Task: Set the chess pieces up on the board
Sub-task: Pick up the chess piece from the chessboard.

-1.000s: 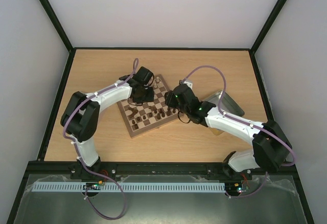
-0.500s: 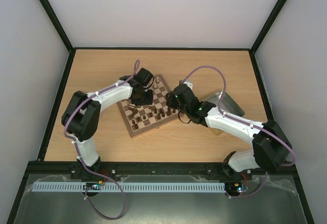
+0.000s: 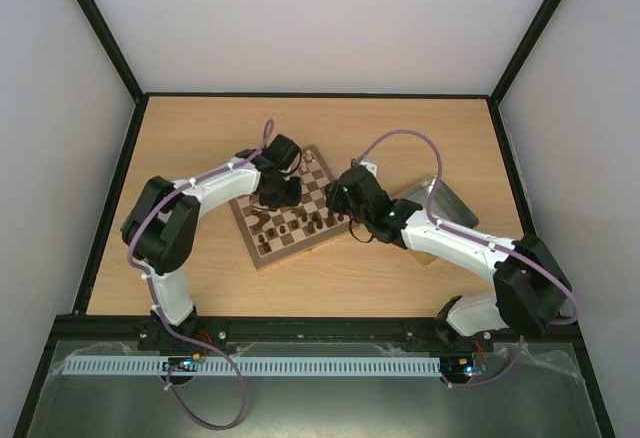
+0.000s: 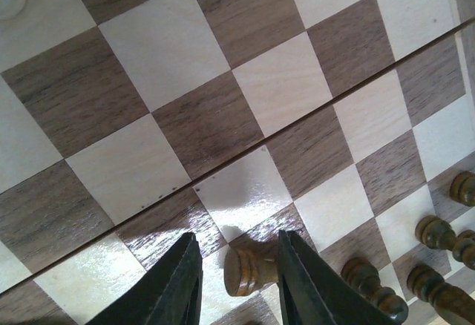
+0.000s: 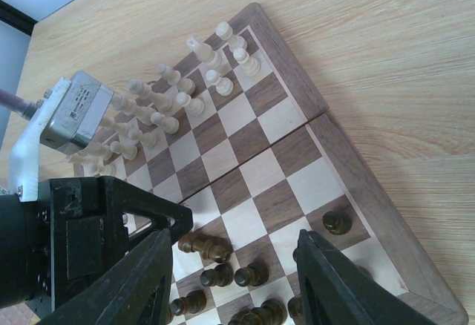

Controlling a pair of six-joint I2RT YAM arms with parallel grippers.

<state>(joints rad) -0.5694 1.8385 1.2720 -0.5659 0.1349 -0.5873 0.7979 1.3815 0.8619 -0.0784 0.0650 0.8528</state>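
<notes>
Jaws of the left gripper (image 4: 237, 245) stand narrow around a dark brown piece (image 4: 249, 271), seemingly tipped on the board (image 4: 223, 117) with its long axis running back between them; grip uncertain. The right gripper (image 5: 234, 234) hangs nearby, wide open and empty.

No writing, brand, number or sign can be read in any view (any print on the silver box (image 5: 74, 110) at the left wrist is too blurred to tell).
</notes>
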